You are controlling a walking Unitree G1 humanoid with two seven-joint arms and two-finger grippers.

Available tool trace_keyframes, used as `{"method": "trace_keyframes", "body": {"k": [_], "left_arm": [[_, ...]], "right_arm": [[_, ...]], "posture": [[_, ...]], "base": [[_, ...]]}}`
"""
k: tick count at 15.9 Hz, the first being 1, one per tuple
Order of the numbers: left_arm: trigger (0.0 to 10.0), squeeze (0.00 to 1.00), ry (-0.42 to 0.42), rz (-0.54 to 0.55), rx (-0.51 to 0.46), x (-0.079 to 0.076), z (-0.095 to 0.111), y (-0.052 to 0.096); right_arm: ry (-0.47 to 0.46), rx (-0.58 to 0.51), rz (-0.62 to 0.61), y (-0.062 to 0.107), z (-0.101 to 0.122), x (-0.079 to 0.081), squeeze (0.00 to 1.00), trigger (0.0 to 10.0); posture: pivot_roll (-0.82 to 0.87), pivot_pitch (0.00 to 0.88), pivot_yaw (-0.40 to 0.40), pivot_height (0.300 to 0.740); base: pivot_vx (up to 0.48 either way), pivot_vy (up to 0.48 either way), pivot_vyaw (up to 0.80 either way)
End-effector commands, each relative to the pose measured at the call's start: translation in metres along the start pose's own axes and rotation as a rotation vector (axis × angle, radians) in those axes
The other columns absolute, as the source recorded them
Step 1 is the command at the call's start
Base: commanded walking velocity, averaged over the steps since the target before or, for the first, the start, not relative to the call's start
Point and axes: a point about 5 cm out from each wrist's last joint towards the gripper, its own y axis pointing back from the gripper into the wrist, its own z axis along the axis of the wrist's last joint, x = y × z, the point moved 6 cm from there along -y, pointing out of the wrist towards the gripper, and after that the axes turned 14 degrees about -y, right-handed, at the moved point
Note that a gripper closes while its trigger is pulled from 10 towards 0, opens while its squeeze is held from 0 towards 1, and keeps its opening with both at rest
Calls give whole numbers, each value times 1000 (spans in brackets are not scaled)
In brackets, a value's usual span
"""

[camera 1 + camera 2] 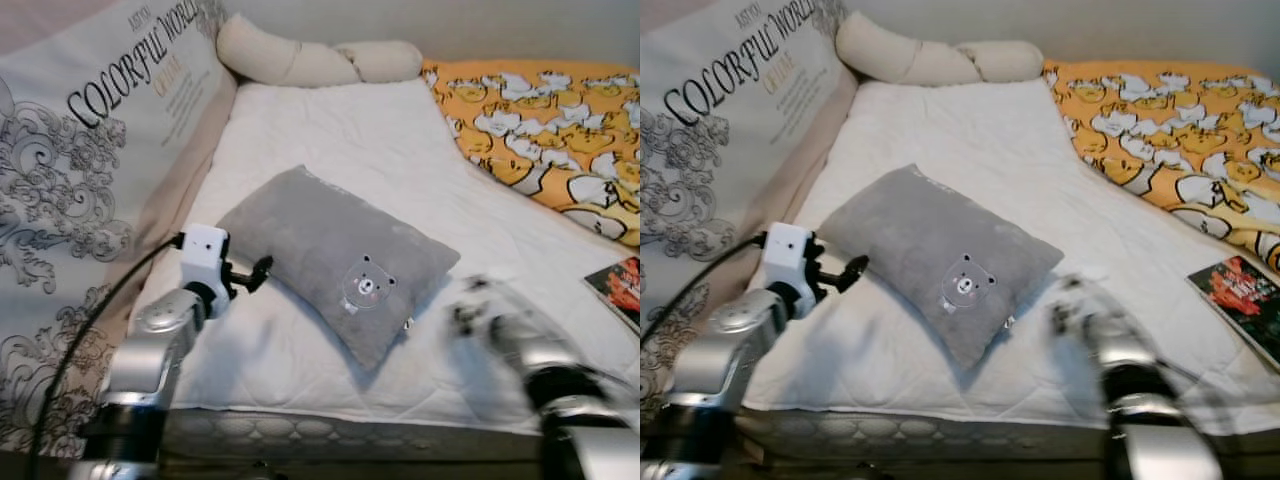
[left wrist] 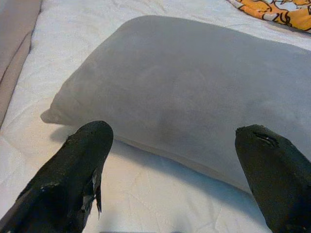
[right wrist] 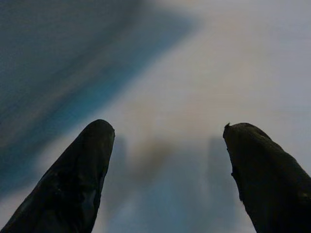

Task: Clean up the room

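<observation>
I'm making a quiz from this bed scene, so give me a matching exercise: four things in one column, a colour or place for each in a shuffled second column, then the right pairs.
Things:
1. pillow with a bear face
2. blanket with a duck print
3. book
4. left gripper

Descriptions:
A. orange, at the bed's far right
B. open, at the pillow's left edge
C. grey, lying mid-mattress
D. near the bed's right edge, close to the robot

Pairs: 1-C, 2-A, 3-D, 4-B
</observation>
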Motion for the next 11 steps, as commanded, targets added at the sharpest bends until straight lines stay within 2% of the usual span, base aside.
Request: {"method": "trace_keyframes", "body": {"k": [1, 3, 5, 6, 7, 8, 10, 11], "left_arm": [[10000, 0, -11, -18, 9, 1, -1, 6], [10000, 0, -4, -8, 22, 4, -6, 8], [10000, 0, 6, 10, 28, 7, -8, 9], [10000, 0, 11, 21, 29, 9, -8, 9], [10000, 0, 12, 28, 30, 10, -8, 9], [10000, 0, 16, 44, 35, 13, -8, 9], [10000, 0, 16, 72, 40, 19, -10, 7], [10000, 0, 15, 77, 40, 20, -10, 7]], "right_arm": [[32, 29, 187, 0, -3, 42, 0, 10000], [-1, 54, 371, 5, -5, 83, 0, 10000], [-12, 99, 540, 17, -9, 116, 0, 10000], [-11, 115, 600, 24, -11, 125, 0, 10000], [-10, 121, 641, 29, -11, 130, 0, 10000], [2, 140, 732, 45, -13, 138, 0, 10000], [74, 169, 834, 71, -24, 132, 0, 10000], [89, 175, 850, 76, -26, 129, 0, 10000]], "posture": [[76, 0, 23, 740], [84, 0, 18, 740], [91, 0, 12, 740], [93, 0, 9, 740], [92, 0, 9, 740], [91, 0, 8, 740], [83, 0, 12, 740], [81, 0, 13, 740]], "base": [[0, 0, 0], [0, 0, 0], [0, 0, 0], [0, 0, 0], [0, 0, 0], [0, 0, 0], [0, 0, 0], [0, 0, 0]]}}
